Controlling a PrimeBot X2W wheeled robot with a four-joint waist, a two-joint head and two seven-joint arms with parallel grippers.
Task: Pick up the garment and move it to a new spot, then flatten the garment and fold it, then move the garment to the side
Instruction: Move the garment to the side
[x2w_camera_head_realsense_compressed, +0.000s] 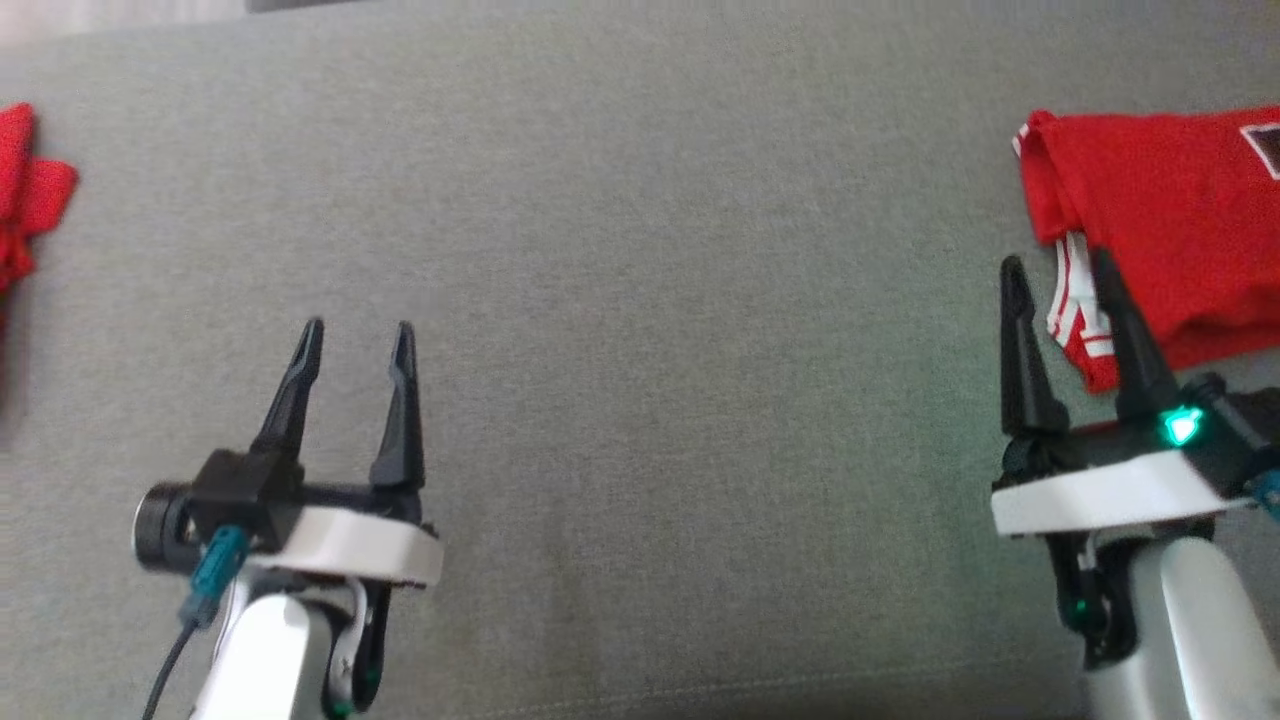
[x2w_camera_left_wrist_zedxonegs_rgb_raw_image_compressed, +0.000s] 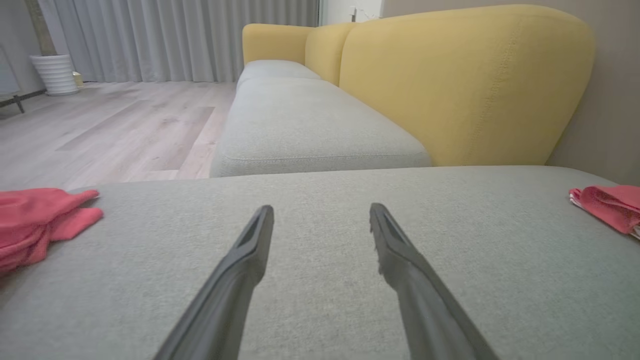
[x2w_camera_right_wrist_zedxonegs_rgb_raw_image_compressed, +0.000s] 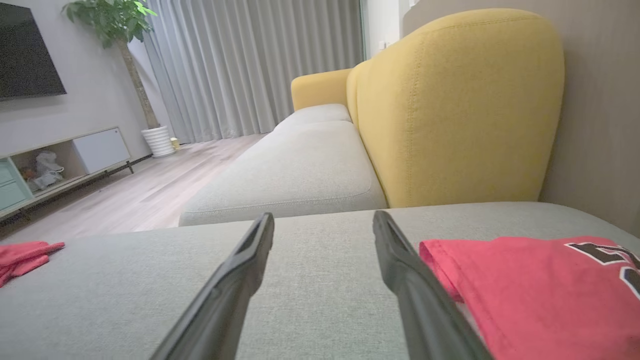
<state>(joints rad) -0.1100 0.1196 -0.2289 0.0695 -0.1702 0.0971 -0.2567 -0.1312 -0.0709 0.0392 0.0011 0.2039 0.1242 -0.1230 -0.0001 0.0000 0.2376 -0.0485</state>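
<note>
- garment (x2w_camera_head_realsense_compressed: 1165, 215): red, folded into a flat rectangle, lies at 2 o'clock in the head view on the grey sofa seat (x2w_camera_head_realsense_compressed: 640, 300), running out of frame on the right
- a white-striped sleeve edge pokes out at the garment's 7 o'clock corner; dark lettering shows on top (partly cut off)
- right hand (x2w_camera_head_realsense_compressed: 1057, 260): at 4 o'clock in the head view, fingers spread wide, nothing between them
- its right-side finger overlaps the garment's near-left corner; touching or just above it, cannot tell
- left hand (x2w_camera_head_realsense_compressed: 358, 328): at 7 o'clock, fingers spread wide, holds nothing, over bare seat fabric, well apart from the garment
- second red cloth (x2w_camera_head_realsense_compressed: 25, 200): crumpled at 9 o'clock on the seat's far left edge, well apart from both hands
- wrist views: yellow backrest (x2w_camera_left_wrist_zedxonegs_rgb_raw_image_compressed: 450, 85) at 1 o'clock beyond the seat, wooden floor (x2w_camera_left_wrist_zedxonegs_rgb_raw_image_compressed: 100, 130) at 10 o'clock
</note>
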